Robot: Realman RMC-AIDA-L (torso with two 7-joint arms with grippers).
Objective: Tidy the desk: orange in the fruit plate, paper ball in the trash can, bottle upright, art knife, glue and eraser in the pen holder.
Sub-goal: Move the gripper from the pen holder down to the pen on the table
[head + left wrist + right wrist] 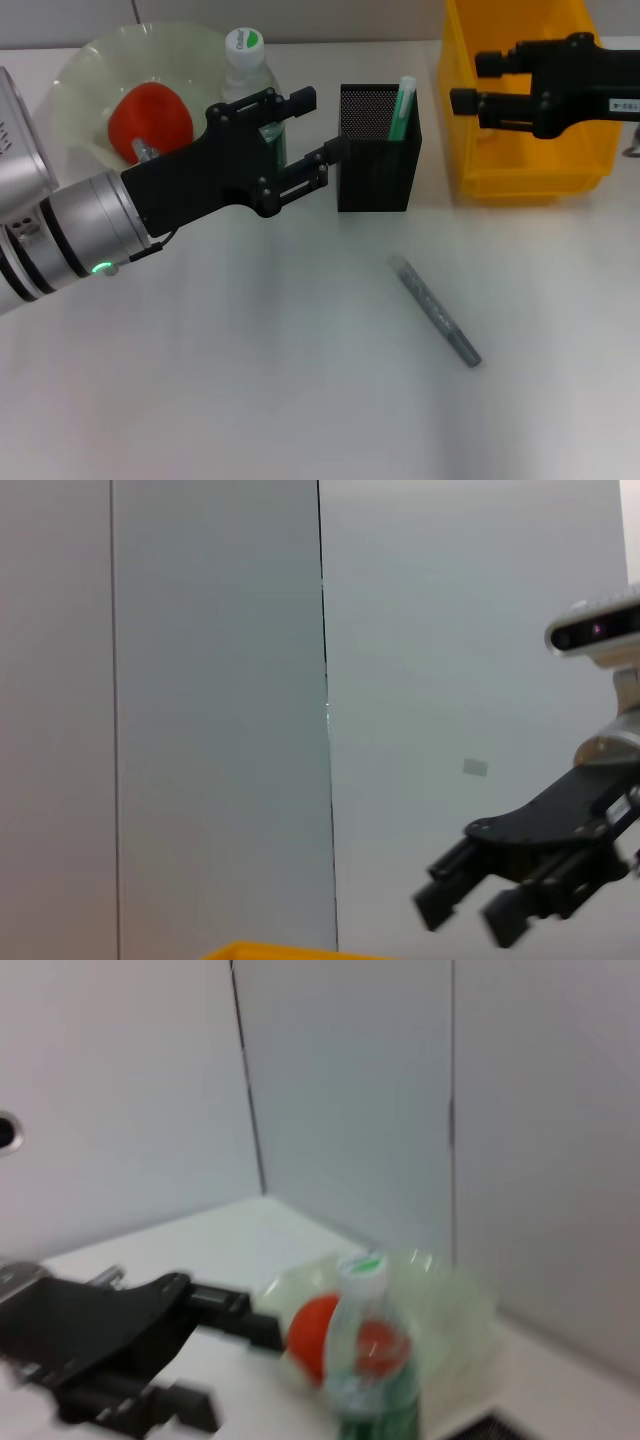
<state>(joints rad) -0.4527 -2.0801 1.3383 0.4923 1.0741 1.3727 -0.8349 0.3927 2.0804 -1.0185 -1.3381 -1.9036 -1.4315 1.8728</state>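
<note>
White bench: my left pincer (pixel 318 125), spread and empty beside the pen holder (pixel 377 150), could topple the upright bottle (pixel 247 70) if swung carelessly away from the art knife (pixel 435 311).

1. The left arm (pixel 60 235) is a thick, silver-grey metal cylinder with black ring seams around it.
2. A small green light (pixel 100 267) glows on the underside of that silver section, near the wrist.
3. Forward of the silver section the arm turns to a matte black, angular housing ending in the left gripper (pixel 318 125), with two blocky black fingers, rod-like links and round screw heads.
4. The right gripper (pixel 470 82) is the same matte black build and carries a white label (pixel 620 104) with small dark print.
5. In the left wrist view, a white camera housing (pixel 597 632) sits above the right gripper.
</note>
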